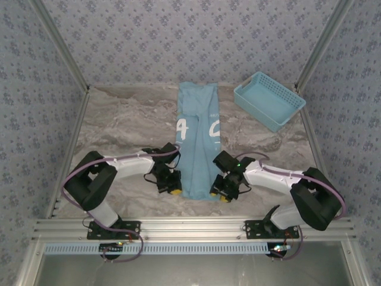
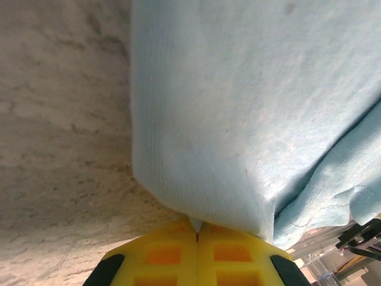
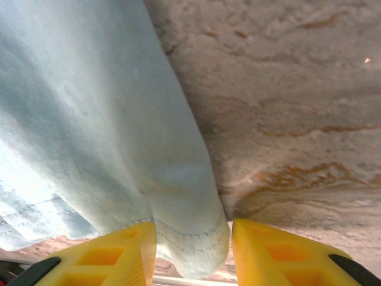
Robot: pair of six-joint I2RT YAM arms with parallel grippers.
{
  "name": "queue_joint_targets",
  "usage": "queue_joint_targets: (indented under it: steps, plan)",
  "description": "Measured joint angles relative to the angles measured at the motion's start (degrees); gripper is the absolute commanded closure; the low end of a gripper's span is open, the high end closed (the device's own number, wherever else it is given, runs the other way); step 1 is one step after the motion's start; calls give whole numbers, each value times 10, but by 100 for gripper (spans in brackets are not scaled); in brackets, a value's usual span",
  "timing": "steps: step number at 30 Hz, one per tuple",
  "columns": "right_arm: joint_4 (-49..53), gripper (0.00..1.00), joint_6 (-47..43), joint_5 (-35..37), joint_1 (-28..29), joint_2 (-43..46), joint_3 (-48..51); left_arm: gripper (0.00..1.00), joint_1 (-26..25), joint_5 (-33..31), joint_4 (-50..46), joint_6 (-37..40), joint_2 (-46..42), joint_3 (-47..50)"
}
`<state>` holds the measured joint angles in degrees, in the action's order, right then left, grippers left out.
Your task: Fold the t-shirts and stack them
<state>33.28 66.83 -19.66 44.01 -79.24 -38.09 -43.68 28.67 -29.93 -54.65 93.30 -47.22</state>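
Top ext: even, diffuse light from above, no glare; sharp edge to edge. Soft, faint shadows under arms (image 1: 125, 164) and by basket (image 1: 269, 100). Left wrist: bright; t-shirt (image 2: 238, 119) weave sharp mid-frame, table (image 2: 59, 149) grain softer, dark shadow band along cloth edge; left gripper (image 2: 197, 232) blurred at btm. Right wrist: cloth washed out lower left, shadow beside hem on table, right gripper (image 3: 193, 229) out of focus.

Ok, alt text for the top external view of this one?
A light-blue t-shirt, folded into a long narrow strip, lies on a marbled table, with the left fingers and right fingers at its near corners. A light-blue lattice basket sits at the far right.
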Motion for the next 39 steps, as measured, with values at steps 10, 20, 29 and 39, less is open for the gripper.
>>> queue_joint_targets:
  steps: [10, 20, 29, 39]
  plan:
    - [7, 66, -15, -2, -8, -27, -3, 100, 0, 0, -14, 8, -3, 0]
    - [28, 92, -33, 9, -9, -51, -30, 100, 0, -2, -18, 13, -3, -8]
    - [4, 100, -63, 40, -9, -45, -77, 100, 0, -16, -59, 43, -16, -34]
    - [79, 100, -93, -23, 25, 31, -73, 100, -47, 23, -104, 73, -102, -10]
